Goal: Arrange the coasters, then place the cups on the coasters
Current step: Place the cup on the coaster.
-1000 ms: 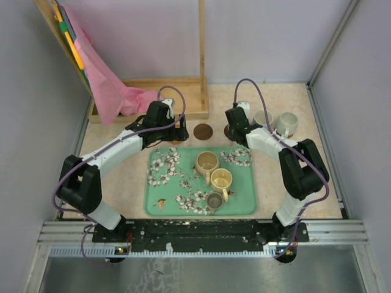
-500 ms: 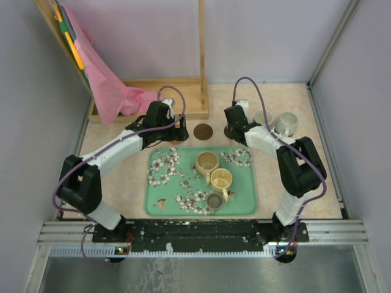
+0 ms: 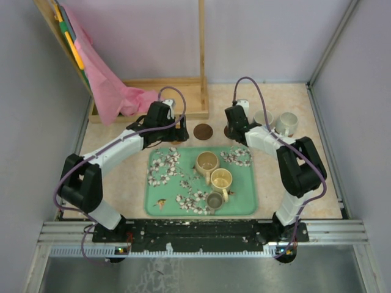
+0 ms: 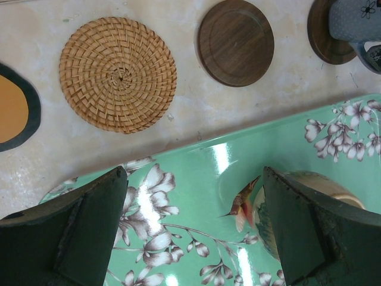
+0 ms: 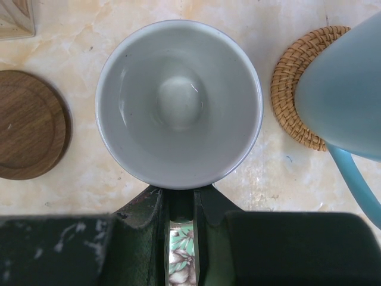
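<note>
Downward-pointing, right fingers [image 5: 209, 217] pinch grey cup [image 5: 178, 101].

Along the table [image 3: 122, 177] beyond the tray [image 3: 243, 186] flat things lie — the woven coaster [image 4: 118, 74] and the dark wooden coaster [image 4: 236, 34] — but cups stand there too, so we should pass above them with care. Three cups [image 3: 221, 179] crowd the tray's right half while its left half is bare, and the pale blue cup [image 5: 345, 89] stands close beside the grey cup [image 5: 178, 104].
</note>
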Robot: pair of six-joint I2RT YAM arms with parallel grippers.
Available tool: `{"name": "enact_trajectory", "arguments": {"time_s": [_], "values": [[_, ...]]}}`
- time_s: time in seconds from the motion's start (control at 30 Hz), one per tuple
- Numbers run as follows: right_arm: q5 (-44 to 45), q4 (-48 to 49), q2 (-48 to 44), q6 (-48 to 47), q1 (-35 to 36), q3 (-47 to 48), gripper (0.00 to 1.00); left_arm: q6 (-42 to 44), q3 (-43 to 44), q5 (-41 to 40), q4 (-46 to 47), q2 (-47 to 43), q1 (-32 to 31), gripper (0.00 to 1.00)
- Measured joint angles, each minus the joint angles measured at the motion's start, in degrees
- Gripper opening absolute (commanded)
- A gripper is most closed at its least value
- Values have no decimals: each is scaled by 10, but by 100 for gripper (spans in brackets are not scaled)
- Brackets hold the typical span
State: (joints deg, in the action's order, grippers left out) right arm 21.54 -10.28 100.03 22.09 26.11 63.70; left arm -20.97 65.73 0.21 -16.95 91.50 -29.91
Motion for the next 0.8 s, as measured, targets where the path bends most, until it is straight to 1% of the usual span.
{"name": "enact_trajectory", "arguments": {"time_s": [0.33, 0.63, 0.73, 0.8], "values": [[2, 52, -7, 0, 0, -37, 0, 0, 0, 0, 0, 0, 0, 100], [4, 60, -7, 0, 0, -41, 0, 0, 0, 0, 0, 0, 0, 100], [4, 60, -7, 0, 0, -41, 6, 0, 0, 0, 0, 0, 0, 100], [4, 60, -7, 0, 0, -41, 8, 0, 0, 0, 0, 0, 0, 100]]}}
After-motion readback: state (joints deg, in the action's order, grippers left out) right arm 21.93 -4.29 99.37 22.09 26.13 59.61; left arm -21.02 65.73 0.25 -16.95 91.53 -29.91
